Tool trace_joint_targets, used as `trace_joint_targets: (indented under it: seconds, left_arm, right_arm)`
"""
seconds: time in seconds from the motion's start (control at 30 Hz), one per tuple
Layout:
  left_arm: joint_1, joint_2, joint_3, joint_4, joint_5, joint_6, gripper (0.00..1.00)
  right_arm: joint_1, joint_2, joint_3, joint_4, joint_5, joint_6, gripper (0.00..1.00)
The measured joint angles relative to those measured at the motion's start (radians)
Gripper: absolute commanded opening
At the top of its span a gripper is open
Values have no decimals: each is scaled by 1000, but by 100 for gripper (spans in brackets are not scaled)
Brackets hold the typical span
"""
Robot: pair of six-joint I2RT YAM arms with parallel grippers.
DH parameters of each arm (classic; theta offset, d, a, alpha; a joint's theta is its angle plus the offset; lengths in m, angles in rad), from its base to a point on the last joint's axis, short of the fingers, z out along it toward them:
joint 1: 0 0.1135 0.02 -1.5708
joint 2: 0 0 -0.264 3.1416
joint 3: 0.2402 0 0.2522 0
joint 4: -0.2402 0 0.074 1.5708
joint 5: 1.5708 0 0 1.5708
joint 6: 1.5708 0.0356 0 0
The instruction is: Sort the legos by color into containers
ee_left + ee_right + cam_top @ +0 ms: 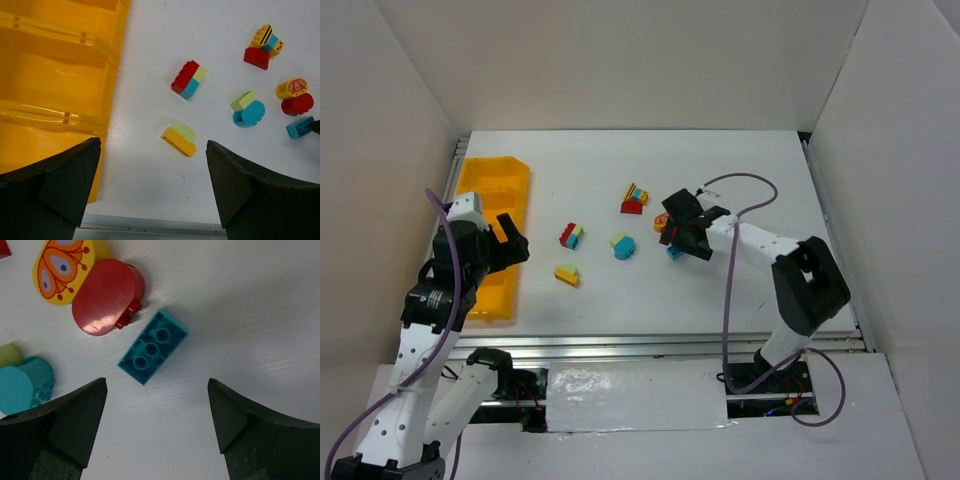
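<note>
so the right gripper is hanging right over the small teal-blue rectangular plastic brick, fingers spread wide and pinching nothing. the brick is lying flat on the white table with its hollow underside facing up. it's over on the right half of the table, well apart from the long yellow-orange plastic bin tray sitting along the left edge.

the bit that matters imo: in the right wrist view the brick's long axis is running on a diagonal, near-left corner to far-right corner, while the two fingers are lining up to close straight across. so the jaws are sitting about halfway between square-on and end-on to it. the brick is also lying a touch ahead of the fingertips, with only its near corner reaching the line between them. i'm guessing it's calling for a wrist twist plus a small nudge forward so the pads are meeting the two long sides. otherwise they're likely catching corners and spinning it.

one thing crowding it: a red round-topped plastic brick is sitting just beside the teal brick's left long side, can't tell if it's touching. a yellow butterfly-print plastic brick is sitting behind that one.

the left gripper is hovering over the tray's table-side wall, also spread wide and empty, well apart from the teal brick. so the right arm is clearly the nearer one.
</note>
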Motion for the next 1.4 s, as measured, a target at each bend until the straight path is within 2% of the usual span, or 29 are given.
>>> trace_joint_targets:
  seconds: [0.13,0.43,0.63,0.73,0.77,0.93,1.0,1.03,1.07,1.2,1.27,1.37,1.4]
  left_arm:
    - [0,-6,-1,3,4,0,99]
    - [-15,0,-2,3,29,2,100]
    - [-20,-2,-2,3,29,2,100]
    - [-24,-2,-2,3,31,2,99]
    - [-24,-2,-2,3,32,2,99]
    - [-28,-2,-2,3,32,2,99]
    - [-28,-2,-2,3,32,2,100]
    - [-28,-2,-2,3,32,2,100]
    - [-28,-2,-2,3,32,2,99]
    - [-28,-2,-2,3,32,2,99]
    - [-29,-2,-2,3,32,2,99]
    - [-29,-2,-2,3,32,1,99]
    - [-29,-2,-2,3,33,1,100]
  right_arm:
    - [31,109,65,11,18,22,86]
    - [40,172,106,5,47,48,83]
    - [39,224,125,0,63,54,78]
    - [35,233,125,0,63,54,72]
    - [34,237,125,0,63,53,67]
    - [26,243,125,5,62,52,66]
    - [25,243,120,10,61,50,57]
    - [25,243,114,15,61,51,43]
    - [25,243,108,18,61,45,37]
    - [25,227,77,50,65,43,33]
    - [25,215,60,64,66,40,26]
    - [25,181,19,74,65,29,0]
    - [25,166,2,70,65,24,0]
